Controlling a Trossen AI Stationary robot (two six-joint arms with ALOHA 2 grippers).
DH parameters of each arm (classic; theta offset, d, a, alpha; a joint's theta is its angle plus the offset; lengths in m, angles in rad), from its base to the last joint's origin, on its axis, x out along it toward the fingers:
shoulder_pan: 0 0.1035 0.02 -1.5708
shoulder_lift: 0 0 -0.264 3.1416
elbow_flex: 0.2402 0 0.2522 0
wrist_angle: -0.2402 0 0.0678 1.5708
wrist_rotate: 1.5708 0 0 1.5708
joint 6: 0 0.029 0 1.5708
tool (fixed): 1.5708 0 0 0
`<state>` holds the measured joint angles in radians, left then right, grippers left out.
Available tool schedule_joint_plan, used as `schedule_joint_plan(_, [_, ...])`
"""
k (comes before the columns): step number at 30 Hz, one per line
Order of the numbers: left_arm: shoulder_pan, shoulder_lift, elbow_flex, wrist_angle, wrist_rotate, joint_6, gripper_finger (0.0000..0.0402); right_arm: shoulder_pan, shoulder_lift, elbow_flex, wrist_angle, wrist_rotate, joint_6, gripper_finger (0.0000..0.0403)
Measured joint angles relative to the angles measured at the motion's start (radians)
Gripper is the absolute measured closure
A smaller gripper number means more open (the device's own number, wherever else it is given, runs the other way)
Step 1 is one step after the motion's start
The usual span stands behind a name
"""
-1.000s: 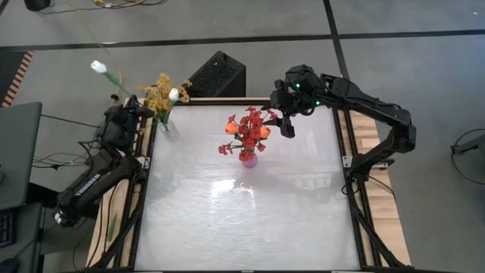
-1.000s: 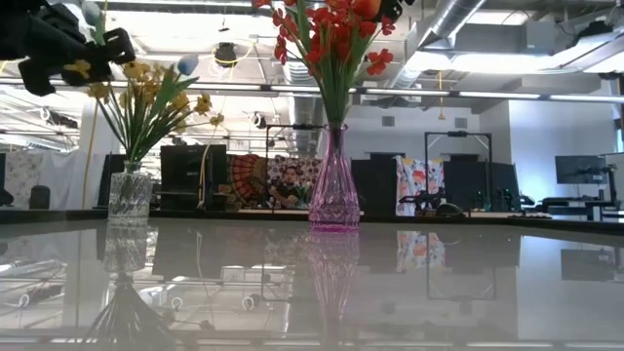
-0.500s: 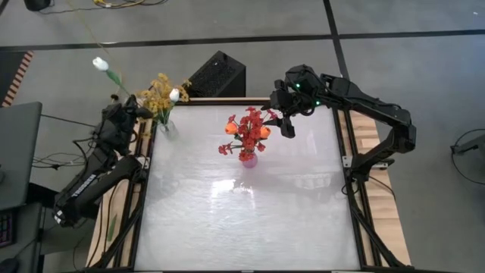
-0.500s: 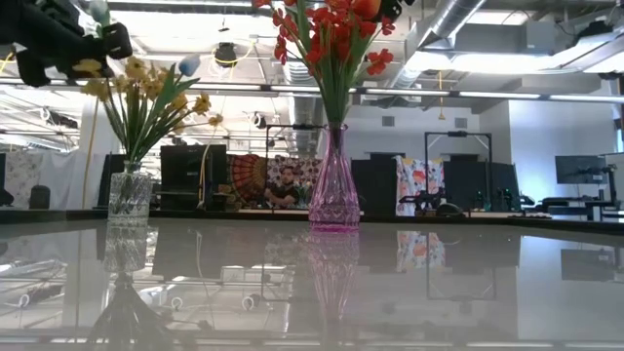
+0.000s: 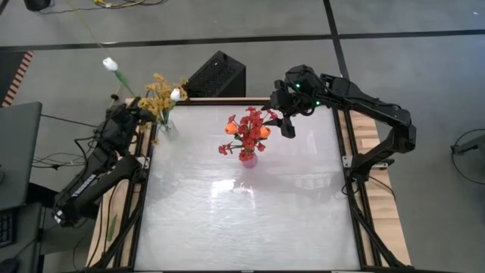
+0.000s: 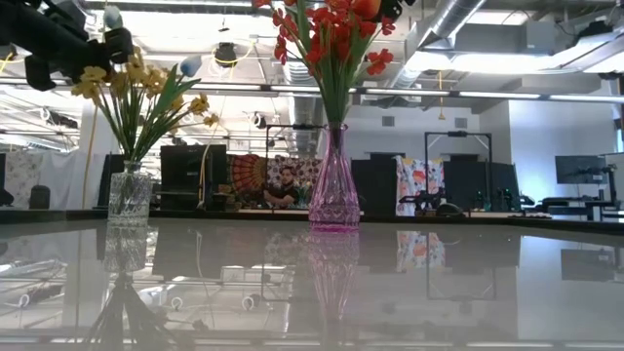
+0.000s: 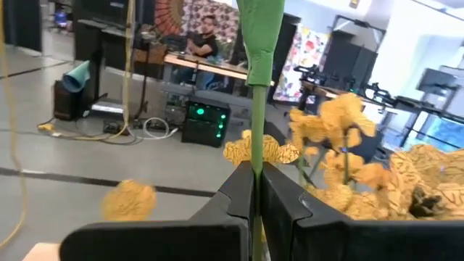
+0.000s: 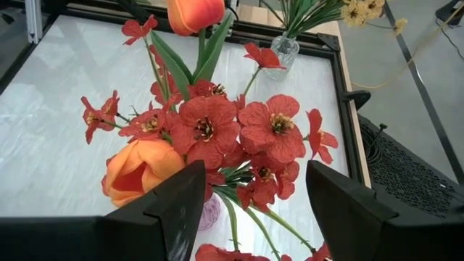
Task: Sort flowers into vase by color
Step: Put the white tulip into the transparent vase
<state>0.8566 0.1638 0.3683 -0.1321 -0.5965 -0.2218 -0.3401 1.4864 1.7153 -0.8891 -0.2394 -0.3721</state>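
Note:
My left gripper (image 5: 130, 114) hangs beyond the table's left edge, shut on a long green-stemmed white flower whose bud (image 5: 111, 64) points far-left. Beside it, a clear vase (image 5: 165, 127) at the table's far left corner holds yellow sprays (image 5: 158, 94) and a white bud (image 5: 175, 94). A pink vase (image 5: 248, 158) stands mid-table toward the far edge. It holds red flowers (image 8: 239, 130) and orange tulips (image 8: 141, 170). My right gripper (image 5: 286, 125) is open, up beside the red blooms on their right, touching nothing that I can see. My left gripper pinches the white flower's green stem (image 7: 255, 141) between its two fingers (image 7: 235, 190), at their free ends. The fingers lie level, across the stem. The stem rises from them past a leaf (image 7: 262, 36). The flower is lifted clear, tilted away from the table.
A black box (image 5: 217, 73) sits just beyond the table's far edge. A dark laptop (image 5: 17, 152) lies left of the left arm. The near half of the white tabletop (image 5: 242, 220) is bare. A person (image 6: 286, 185) sits in the room behind.
My left gripper has turned a little, still shut on the stem. The white flower has swung with it: its bud has moved toward the clear vase with the yellow sprays. The right arm has kept still.

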Motion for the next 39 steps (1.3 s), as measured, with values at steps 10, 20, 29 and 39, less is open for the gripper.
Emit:
schedule_joint_plan(10, [-0.041, 0.000, -0.001, 0.041, 0.030, 0.061, 0.0401, 0.000, 0.000, 0.000, -0.001, 0.000, -0.002, 0.0138])
schedule_joint_plan(20, [-0.051, 0.000, -0.001, 0.159, -0.072, 0.139, 0.0401, 0.000, 0.000, 0.000, -0.001, 0.000, -0.002, 0.0138])
schedule_joint_plan(29, [-0.051, 0.000, -0.001, 0.198, -0.116, 0.162, 0.0401, 0.000, 0.000, 0.000, -0.001, 0.000, -0.003, 0.0138])
schedule_joint_plan(39, [-0.051, 0.031, -0.046, 0.256, -0.131, 0.150, 0.0401, 0.000, 0.000, 0.000, 0.000, -0.001, -0.029, 0.0138])
